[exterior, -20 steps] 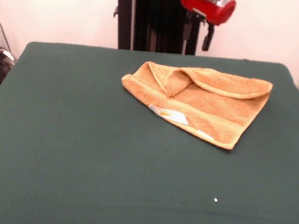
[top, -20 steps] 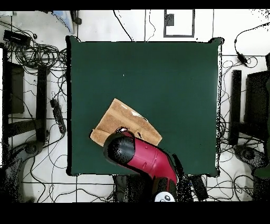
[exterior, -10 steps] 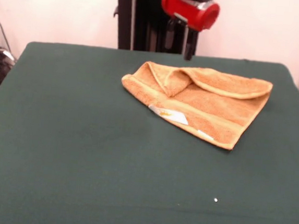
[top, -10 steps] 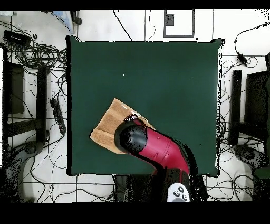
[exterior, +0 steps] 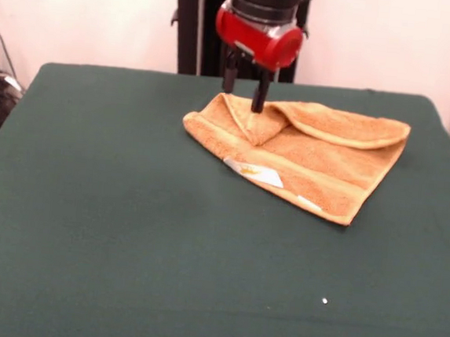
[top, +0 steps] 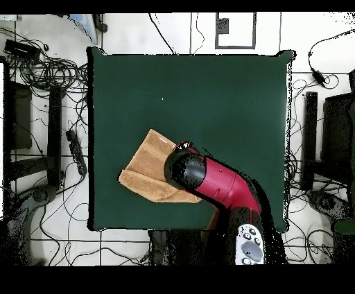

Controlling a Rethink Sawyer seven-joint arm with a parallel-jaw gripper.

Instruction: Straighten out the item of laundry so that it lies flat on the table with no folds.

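The orange-yellow item of laundry (exterior: 313,156) lies folded on the far right part of the green table (exterior: 127,207). One corner is turned over near its left end, a long fold runs along its far edge, and its white label (exterior: 255,172) shows at the near edge. My gripper (exterior: 243,95) hangs open over that turned-over corner. One fingertip (exterior: 258,104) is down at the fold; whether it touches I cannot tell. From overhead the red arm head (top: 187,170) covers the gripper and the right part of the towel (top: 147,170).
A small white speck (exterior: 324,301) lies on the cloth near the front. Cables and black racks (top: 41,139) surround the table (top: 208,97) on the floor. The towel sits close to the table edge on the robot's side.
The arm has swung leftward in the front view and come down, from above the table's far edge to just over the towel's folded corner. The towel has not moved.
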